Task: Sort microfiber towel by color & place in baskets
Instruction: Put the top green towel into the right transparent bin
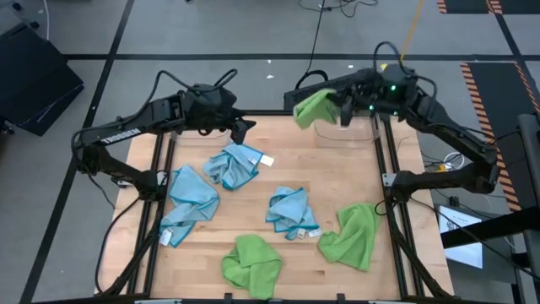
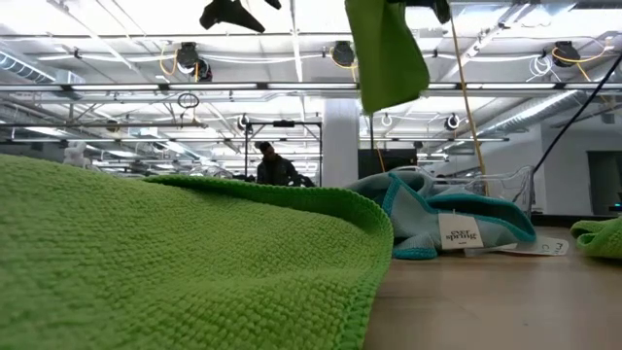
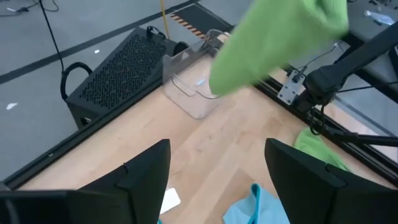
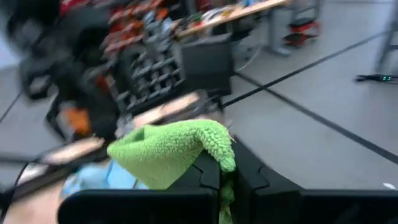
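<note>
1. Step in hand: the right gripper is clamped on a green towel and holds it in the air at the table's far right corner, just beside a clear basket. This looks like the carry to the drop.
2. In the left wrist view the towel hangs in front of the basket, which stands on the bare wood with nothing visible in it. I can make out 2 baskets in all.
3. Next move, as I judge it: bring the towel over the basket's opening, lower it, then let go.
4. The left gripper hovers with fingers apart, grasping nothing, above a blue towel just left of centre on the table's far half.
5. Surface: a wooden table with 3 blue towels and 2 more green ones lying crumpled and apart.
6. Room: a grey floor with taped lines, a black perforated case beside the table, and a person far behind under bright ceiling lights.
</note>
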Controlling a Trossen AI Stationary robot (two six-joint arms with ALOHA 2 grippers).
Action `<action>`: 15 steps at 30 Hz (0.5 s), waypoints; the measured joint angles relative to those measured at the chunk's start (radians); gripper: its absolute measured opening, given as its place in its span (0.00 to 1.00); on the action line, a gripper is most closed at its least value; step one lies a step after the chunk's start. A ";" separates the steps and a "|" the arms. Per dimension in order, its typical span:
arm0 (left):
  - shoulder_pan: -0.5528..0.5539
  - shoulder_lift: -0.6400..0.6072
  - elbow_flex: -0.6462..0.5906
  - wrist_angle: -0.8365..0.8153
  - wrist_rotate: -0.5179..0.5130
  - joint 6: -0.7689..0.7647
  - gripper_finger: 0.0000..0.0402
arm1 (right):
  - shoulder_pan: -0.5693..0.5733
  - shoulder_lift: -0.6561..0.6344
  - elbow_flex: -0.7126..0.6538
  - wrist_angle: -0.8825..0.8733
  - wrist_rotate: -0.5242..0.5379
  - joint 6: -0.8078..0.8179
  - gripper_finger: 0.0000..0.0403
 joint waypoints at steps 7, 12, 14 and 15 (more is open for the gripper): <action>0.000 0.000 0.000 0.000 0.015 0.012 0.66 | -0.075 0.003 0.042 -0.002 0.146 0.097 0.00; 0.001 0.000 0.000 0.000 0.014 0.063 0.66 | -0.141 0.010 0.042 -0.079 0.188 0.199 0.00; 0.001 0.000 0.000 0.000 0.004 0.086 0.66 | -0.159 0.015 0.042 -0.121 0.189 0.231 0.00; 0.002 0.000 0.000 0.000 0.000 0.092 0.66 | -0.165 0.016 0.042 -0.138 0.188 0.236 0.00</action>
